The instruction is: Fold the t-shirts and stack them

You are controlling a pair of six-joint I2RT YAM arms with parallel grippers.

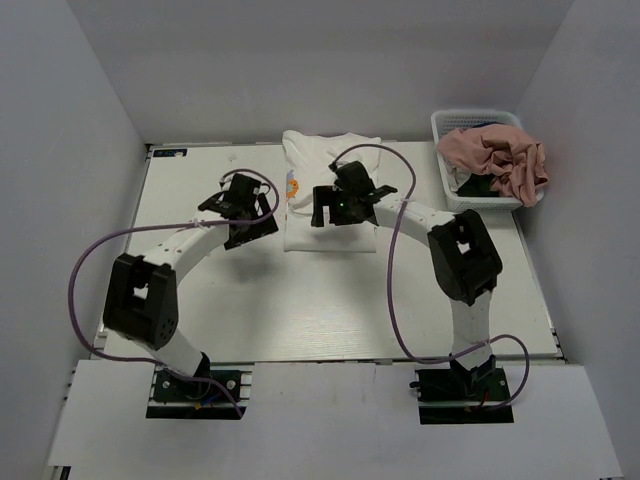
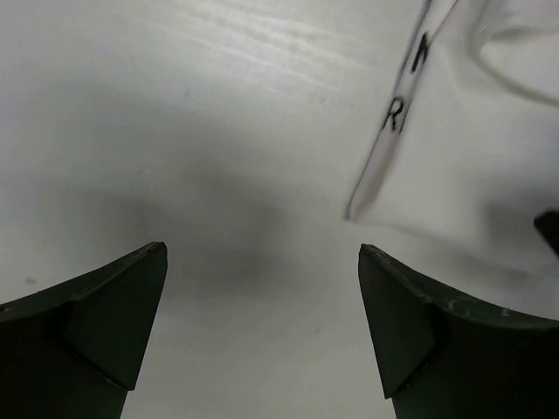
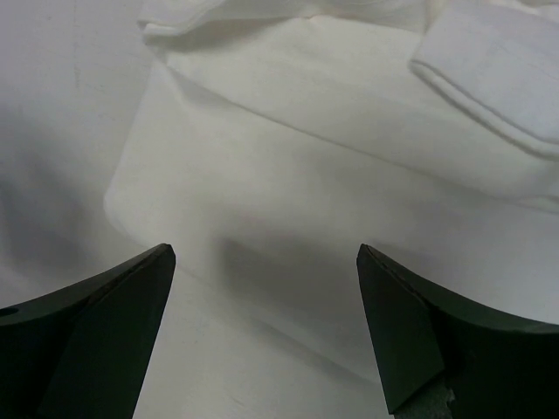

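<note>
One basket [image 1: 475,116] holds a heaped pink t-shirt [image 1: 495,155].

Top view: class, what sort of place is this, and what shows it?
Probably a robot test booth: plain white walls box in a table, two arms bolted at its near edge, a basket of t-shirts.

White mesh basket [image 1: 474,115] sits at far-right corner of white table [image 1: 320,300], w/ grey walls [image 1: 320,60] around.
</note>
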